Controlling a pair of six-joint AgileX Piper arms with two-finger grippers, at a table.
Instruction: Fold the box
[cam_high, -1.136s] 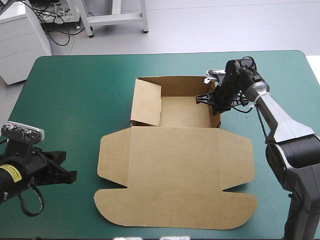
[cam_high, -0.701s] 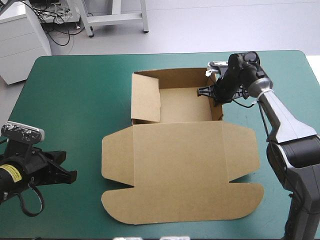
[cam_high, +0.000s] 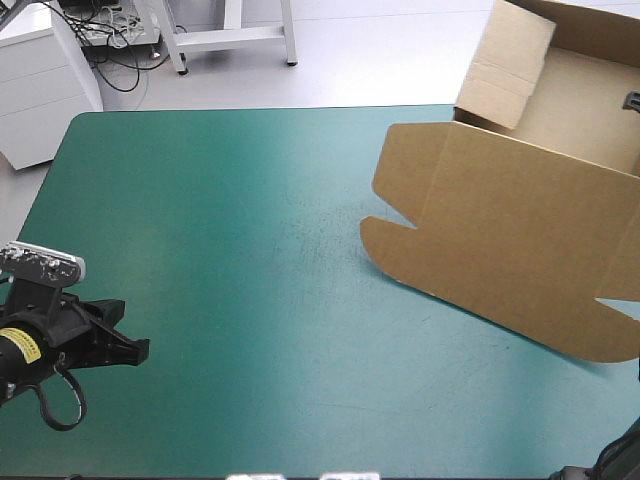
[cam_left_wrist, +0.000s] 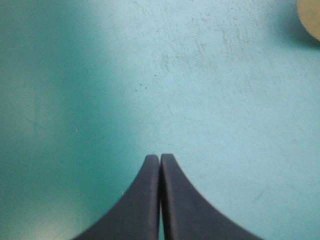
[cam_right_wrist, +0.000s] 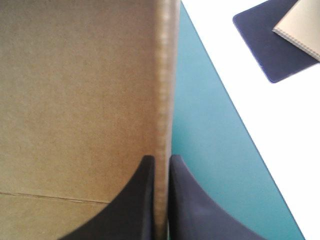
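Note:
The brown box (cam_high: 520, 210) hangs tilted over the table's far right corner, partly out of the high view. Its tray walls are raised and its lid with rounded flaps slopes down toward the teal-green cover. In the right wrist view my right gripper (cam_right_wrist: 161, 159) is shut on the thin edge of a box wall (cam_right_wrist: 80, 100); in the high view only a black bit of the gripper (cam_high: 632, 100) shows at the box's right side. My left gripper (cam_high: 140, 348) hovers well above the cover near the table's front left corner, shut (cam_left_wrist: 160, 157) on nothing. A rounded box flap (cam_left_wrist: 311, 15) shows far ahead of it.
Teal-green cover (cam_high: 230, 230) spreads between my left gripper and the box. The table's right edge (cam_right_wrist: 220, 90) runs close beside my right gripper. A white cabinet (cam_high: 40, 80) stands beyond the far left corner.
The box has left the table's middle and swung up toward the far right corner, carried by my right gripper. My left arm has stayed in place.

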